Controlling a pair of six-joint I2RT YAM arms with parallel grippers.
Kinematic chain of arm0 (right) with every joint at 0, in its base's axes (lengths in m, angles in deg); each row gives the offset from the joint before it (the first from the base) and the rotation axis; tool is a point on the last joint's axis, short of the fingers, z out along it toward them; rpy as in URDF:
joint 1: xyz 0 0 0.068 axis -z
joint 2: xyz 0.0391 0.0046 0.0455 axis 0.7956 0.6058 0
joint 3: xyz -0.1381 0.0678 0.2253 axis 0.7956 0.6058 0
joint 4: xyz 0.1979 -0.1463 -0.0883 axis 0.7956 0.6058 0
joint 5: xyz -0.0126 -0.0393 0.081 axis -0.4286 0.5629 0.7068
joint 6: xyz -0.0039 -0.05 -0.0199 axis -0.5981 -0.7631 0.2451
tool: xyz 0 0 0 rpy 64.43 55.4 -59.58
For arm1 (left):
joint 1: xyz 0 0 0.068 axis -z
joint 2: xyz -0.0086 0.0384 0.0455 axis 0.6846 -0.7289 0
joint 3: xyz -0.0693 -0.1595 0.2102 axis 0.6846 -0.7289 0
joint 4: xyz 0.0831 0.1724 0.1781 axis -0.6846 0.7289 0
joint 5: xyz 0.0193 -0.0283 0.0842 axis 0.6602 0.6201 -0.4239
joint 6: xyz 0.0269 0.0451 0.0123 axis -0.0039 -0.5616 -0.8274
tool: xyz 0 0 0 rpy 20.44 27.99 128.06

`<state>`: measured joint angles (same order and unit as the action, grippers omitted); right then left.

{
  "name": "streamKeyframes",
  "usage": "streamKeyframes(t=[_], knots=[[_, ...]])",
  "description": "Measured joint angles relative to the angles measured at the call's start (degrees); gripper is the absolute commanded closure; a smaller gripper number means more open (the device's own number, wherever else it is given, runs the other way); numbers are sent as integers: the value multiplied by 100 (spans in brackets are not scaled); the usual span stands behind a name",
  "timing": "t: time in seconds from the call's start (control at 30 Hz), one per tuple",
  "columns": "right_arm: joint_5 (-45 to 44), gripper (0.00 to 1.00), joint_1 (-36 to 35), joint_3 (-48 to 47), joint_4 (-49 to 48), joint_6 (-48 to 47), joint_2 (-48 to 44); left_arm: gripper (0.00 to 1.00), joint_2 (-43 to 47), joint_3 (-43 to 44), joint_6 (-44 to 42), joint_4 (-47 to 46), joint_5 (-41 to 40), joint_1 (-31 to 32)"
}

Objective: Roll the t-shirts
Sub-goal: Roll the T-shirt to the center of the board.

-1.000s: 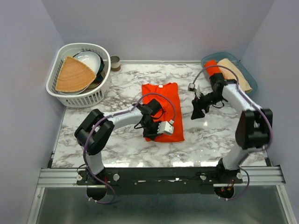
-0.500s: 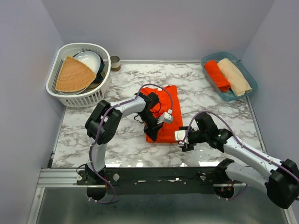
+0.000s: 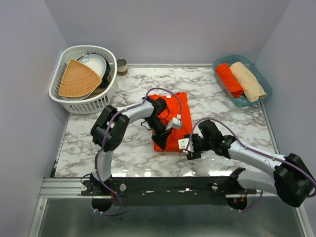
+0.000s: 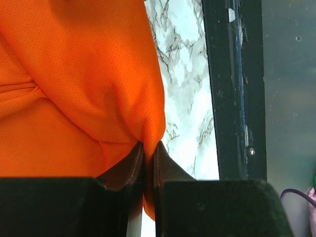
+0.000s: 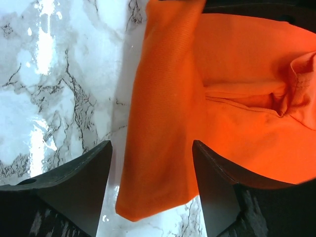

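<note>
An orange-red t-shirt (image 3: 173, 129) lies folded lengthwise on the marble table (image 3: 123, 148). My left gripper (image 3: 159, 134) is shut on a fold of this t-shirt near its near left corner; in the left wrist view the cloth (image 4: 98, 84) is pinched between the fingers (image 4: 165, 163). My right gripper (image 3: 189, 148) is open at the shirt's near right corner; in the right wrist view the shirt's corner (image 5: 163, 163) lies between the open fingers (image 5: 81, 177). A rolled orange-red t-shirt (image 3: 229, 80) and a rolled beige t-shirt (image 3: 248, 81) lie in a blue tray (image 3: 263, 81).
A white basket (image 3: 94, 103) at the back left holds a tan woven fan-shaped piece (image 3: 76, 79) and bowls. A small jar (image 3: 121, 65) stands beside it. The table's near edge meets a black rail (image 3: 173, 185).
My right arm has swung from the tray down to the shirt's near right corner. My left gripper has stayed shut on the cloth and has barely moved.
</note>
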<state>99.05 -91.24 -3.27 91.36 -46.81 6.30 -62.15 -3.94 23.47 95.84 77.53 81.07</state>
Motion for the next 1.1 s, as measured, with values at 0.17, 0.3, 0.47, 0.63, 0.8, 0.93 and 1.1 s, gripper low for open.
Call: streamKeyframes(t=[0.17,0.3,0.47,0.63,0.8,0.93,1.1], knots=[[-188,27,-188,0,-90,24,212,83,-17,96,-92,120,151,-133],[-599,62,-348,0,-385,162,566,75,-48,186,-262,275,319,-234],[-1220,96,-409,-22,-824,426,800,41,33,-50,-306,101,378,-319],[-1388,98,-407,-256,-623,763,793,1,1633,-1794,435,-1366,-85,-367],[-1182,98,-400,-640,-210,1110,796,1,3436,-2962,1397,-3099,-846,-273],[-1005,97,-400,-708,9,1248,802,1,3528,-3248,1768,-3921,-1292,-31],[-931,97,-400,-708,162,1318,822,6,3418,-3436,1987,-4325,-1738,260]])
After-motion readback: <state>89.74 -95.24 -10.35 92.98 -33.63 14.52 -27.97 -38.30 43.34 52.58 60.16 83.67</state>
